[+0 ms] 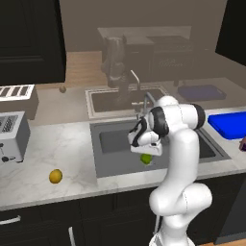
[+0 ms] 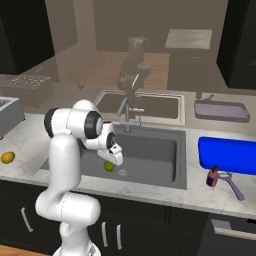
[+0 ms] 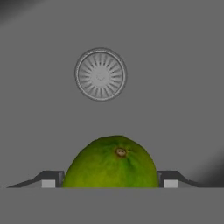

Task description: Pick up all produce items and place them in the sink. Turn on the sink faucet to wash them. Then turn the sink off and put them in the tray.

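My gripper [image 3: 111,180] hangs over the dark grey sink [image 1: 115,144] [image 2: 155,155] and is shut on the green lime-like fruit [image 3: 113,162] [image 1: 146,159] [image 2: 108,165], one dark fingertip on each side. Under it lies the round metal drain [image 3: 100,74]. The yellow-orange fruit [image 1: 55,176] [image 2: 7,157] rests on the marble counter left of the sink. The silver faucet [image 2: 127,112] [image 1: 148,99] stands at the sink's back edge, with no water seen. The blue tray [image 1: 230,124] [image 2: 227,154] sits on the counter right of the sink.
A toaster [image 1: 10,137] stands at the counter's far left. A small purple utensil [image 2: 225,181] lies in front of the tray near the counter's front edge. Dark cabinets hang above at both sides.
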